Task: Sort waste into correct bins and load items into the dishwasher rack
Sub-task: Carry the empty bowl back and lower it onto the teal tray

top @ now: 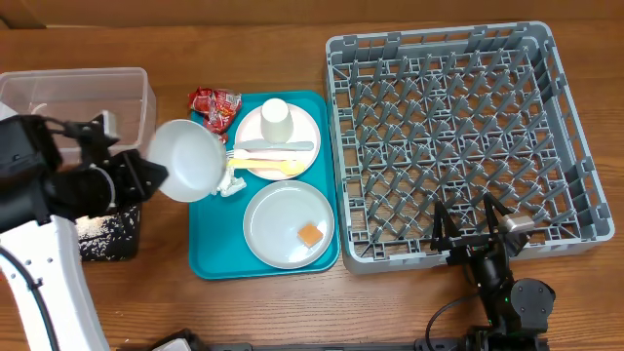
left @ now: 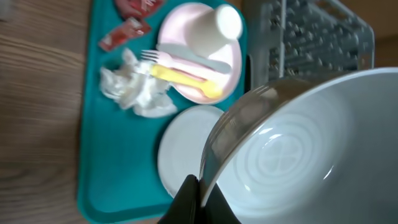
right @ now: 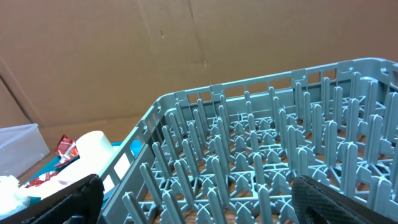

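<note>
In your overhead view, the white bowl [top: 185,161] covers most of the napkin [top: 232,183] and part of the teal tray's [top: 219,246] left rim. The left arm [top: 58,190] hides most of the black tray [top: 125,226], and the white specks [top: 97,244] on it are too small to name.

In your left wrist view the bowl runs off the right and bottom edges and hides much of the grey plate [left: 180,149]. Only a dark tip of the left gripper's fingers [left: 186,202] shows. The rack [left: 311,31] is blurred, and one red wrapper [left: 138,5] is cut by the top edge.

In your right wrist view, the right gripper's fingers [right: 62,202] appear only as dark tips in the bottom corners, and the clear tub [right: 18,146] is cut by the left edge.
</note>
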